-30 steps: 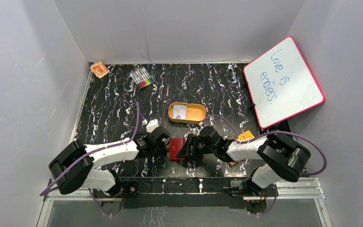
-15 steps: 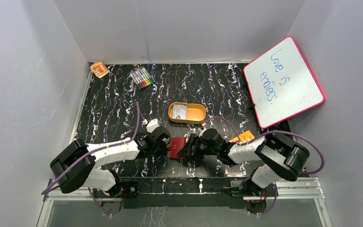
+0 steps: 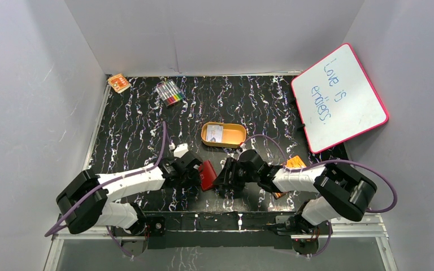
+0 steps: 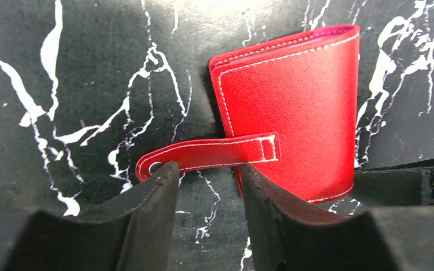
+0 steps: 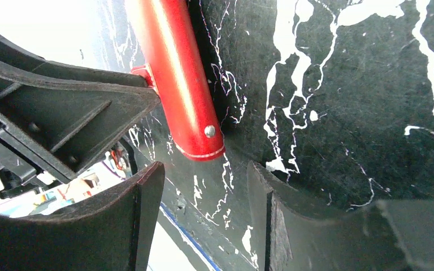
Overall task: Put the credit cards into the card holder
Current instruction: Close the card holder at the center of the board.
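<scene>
We note: card holder (image 3: 206, 175) folded shut, nothing loaded
Left pincer (image 4: 208, 178) part-open, gripping nothing; holder between pincers at near counter (image 3: 135, 124) edge; right pincer (image 5: 203, 169) wide, empty; one credit card (image 3: 215, 133) lies in orange tin (image 3: 242, 135)

A black, white-veined table (image 3: 135, 124) carries an orange packet (image 3: 118, 83) and a pack of markers (image 3: 170, 92) near its far edge. An orange oval tin (image 3: 224, 135) sits mid-table, with the red card holder (image 3: 207, 175) nearer and an orange booklet (image 3: 294, 162) to the right.
</scene>
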